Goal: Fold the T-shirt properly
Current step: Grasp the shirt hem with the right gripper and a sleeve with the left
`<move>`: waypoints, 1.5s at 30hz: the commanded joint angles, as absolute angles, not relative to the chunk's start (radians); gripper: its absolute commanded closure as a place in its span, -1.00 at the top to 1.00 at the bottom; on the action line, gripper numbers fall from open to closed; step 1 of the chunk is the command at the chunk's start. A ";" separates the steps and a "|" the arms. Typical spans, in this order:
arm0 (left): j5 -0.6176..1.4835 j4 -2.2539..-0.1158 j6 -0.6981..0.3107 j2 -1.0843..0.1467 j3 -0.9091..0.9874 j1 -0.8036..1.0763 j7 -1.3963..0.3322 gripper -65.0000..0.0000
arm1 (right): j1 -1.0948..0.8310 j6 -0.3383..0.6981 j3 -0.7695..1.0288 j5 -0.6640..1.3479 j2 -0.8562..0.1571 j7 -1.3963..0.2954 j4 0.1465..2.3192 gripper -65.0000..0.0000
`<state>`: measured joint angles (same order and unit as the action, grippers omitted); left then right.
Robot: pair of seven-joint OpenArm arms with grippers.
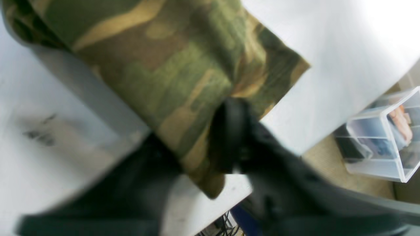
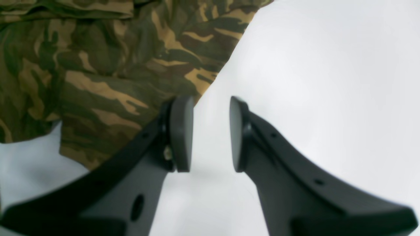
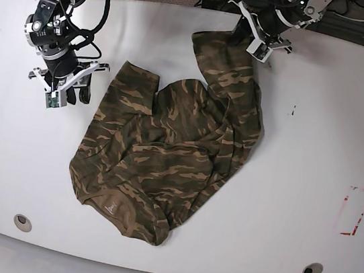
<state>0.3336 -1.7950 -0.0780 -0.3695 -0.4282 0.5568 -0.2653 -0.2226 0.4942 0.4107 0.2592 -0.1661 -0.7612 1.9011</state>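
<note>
The camouflage T-shirt [image 3: 172, 155] lies crumpled on the white table [image 3: 296, 193], its tan neck band [image 3: 120, 215] toward the front edge. One end stretches to the far edge, where my left gripper [image 3: 258, 40] holds it. In the blurred left wrist view the left gripper [image 1: 203, 147] is shut on a fold of the T-shirt [image 1: 170, 65], with one black finger [image 1: 229, 131] over the cloth. My right gripper [image 3: 66, 92] hovers beside the shirt's left edge. It [image 2: 210, 131] is open with bare table between its pads, the T-shirt [image 2: 98, 65] just right of it.
A clear plastic bin [image 1: 384, 141] sits on the floor beyond the table's edge. A red outline [image 3: 354, 212] marks the table at the right. Two round holes [image 3: 22, 222] [image 3: 312, 270] lie near the front edge. Cables run behind the table.
</note>
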 commanded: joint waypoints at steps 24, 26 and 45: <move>0.337 -1.840 -0.225 -0.369 0.179 0.690 -0.248 -0.88 | 0.153 0.498 0.415 0.277 -0.162 -0.808 1.515 0.32; 0.337 -1.840 -0.240 -0.369 0.242 0.690 -0.249 -0.88 | 0.183 0.498 0.417 0.277 -0.160 -0.808 1.468 0.32; 0.332 -1.836 -0.430 -0.369 0.631 0.481 -0.503 -0.88 | 0.352 0.499 0.414 0.426 -0.131 -0.865 1.110 0.32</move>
